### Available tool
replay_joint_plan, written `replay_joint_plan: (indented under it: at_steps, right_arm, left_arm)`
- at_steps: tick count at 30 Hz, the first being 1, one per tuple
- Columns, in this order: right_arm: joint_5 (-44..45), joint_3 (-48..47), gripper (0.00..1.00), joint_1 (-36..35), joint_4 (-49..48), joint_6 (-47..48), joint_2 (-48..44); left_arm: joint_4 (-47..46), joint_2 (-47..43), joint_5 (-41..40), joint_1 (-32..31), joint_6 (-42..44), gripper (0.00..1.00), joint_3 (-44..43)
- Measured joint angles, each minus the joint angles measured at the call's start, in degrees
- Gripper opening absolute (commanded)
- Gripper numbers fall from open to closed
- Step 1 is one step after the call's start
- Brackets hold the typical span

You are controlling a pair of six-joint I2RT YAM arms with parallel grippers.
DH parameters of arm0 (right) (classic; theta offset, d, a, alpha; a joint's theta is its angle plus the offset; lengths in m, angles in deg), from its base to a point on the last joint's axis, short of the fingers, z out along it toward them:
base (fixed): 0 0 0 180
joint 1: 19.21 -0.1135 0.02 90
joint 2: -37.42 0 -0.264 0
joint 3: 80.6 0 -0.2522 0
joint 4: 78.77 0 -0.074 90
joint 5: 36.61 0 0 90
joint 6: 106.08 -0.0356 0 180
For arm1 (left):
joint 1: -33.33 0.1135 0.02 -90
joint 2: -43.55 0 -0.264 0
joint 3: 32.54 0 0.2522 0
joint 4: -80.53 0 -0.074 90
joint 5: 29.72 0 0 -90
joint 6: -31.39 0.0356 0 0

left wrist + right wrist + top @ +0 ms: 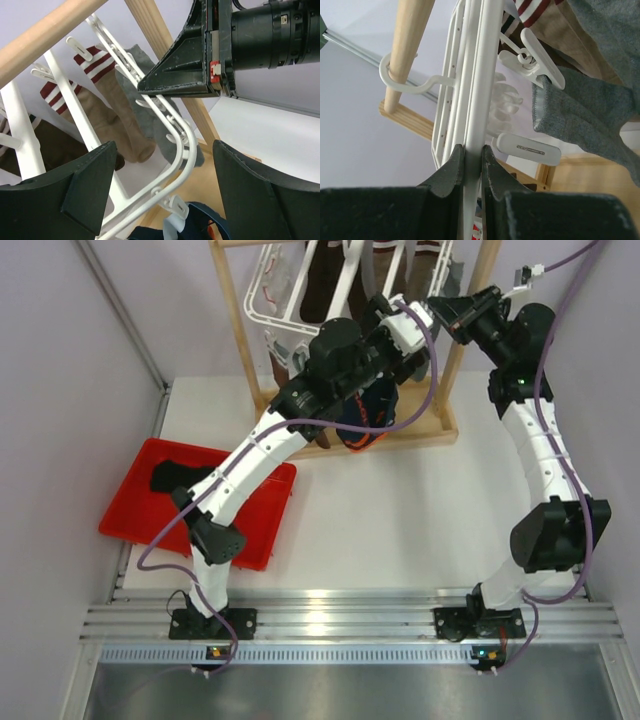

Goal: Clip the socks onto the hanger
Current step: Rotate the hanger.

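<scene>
The white hanger (pixel 262 292) hangs from a wooden frame, with brown socks (pixel 325 285) clipped along it. My right gripper (pixel 443 310) is shut on the hanger's outer bar (pixel 481 85); the bar runs up between the fingertips of the right gripper (pixel 472 152). A grey sock (pixel 592 117) hangs from a clip beside that bar. My left gripper (pixel 165 146) stands open just under the hanger's rounded corner (pixel 184 150), with nothing held. Behind the corner hang a grey sock (pixel 142 102) and a tan sock with a red-and-white cuff (pixel 117 125). A black sock (pixel 178 477) lies in the red tray.
The wooden frame (pixel 236 330) stands at the back of the table. Navy fabric with orange trim (pixel 365 428) hangs from a clip (pixel 174 206) below the hanger's corner. The red tray (pixel 125 515) sits at the left. Walls close in on both sides.
</scene>
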Motion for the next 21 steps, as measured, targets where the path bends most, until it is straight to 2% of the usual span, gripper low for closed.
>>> replay_joint_plan:
  at_steps: [7,14,17,21]
  right_arm:
    - [-0.2,1.0,0.00,-1.6,-0.9,1.3,-0.8]
    - [-0.6,2.1,0.00,-1.9,-1.4,1.7,-1.7]
    - [-1.1,2.6,0.00,-2.0,-1.7,2.2,-2.0]
    - [-1.6,3.3,0.00,-2.3,-1.9,3.0,-2.4]
  left_arm:
    - [-2.3,1.7,-0.1,-0.5,-0.1,0.80,0.0]
    - [-5.2,4.3,-3.7,-0.6,-0.5,0.72,0.0]
    - [-6.0,5.6,-5.9,-0.6,-0.5,0.65,0.0]
    - [-6.2,7.4,-7.4,-0.6,0.0,0.47,-0.3]
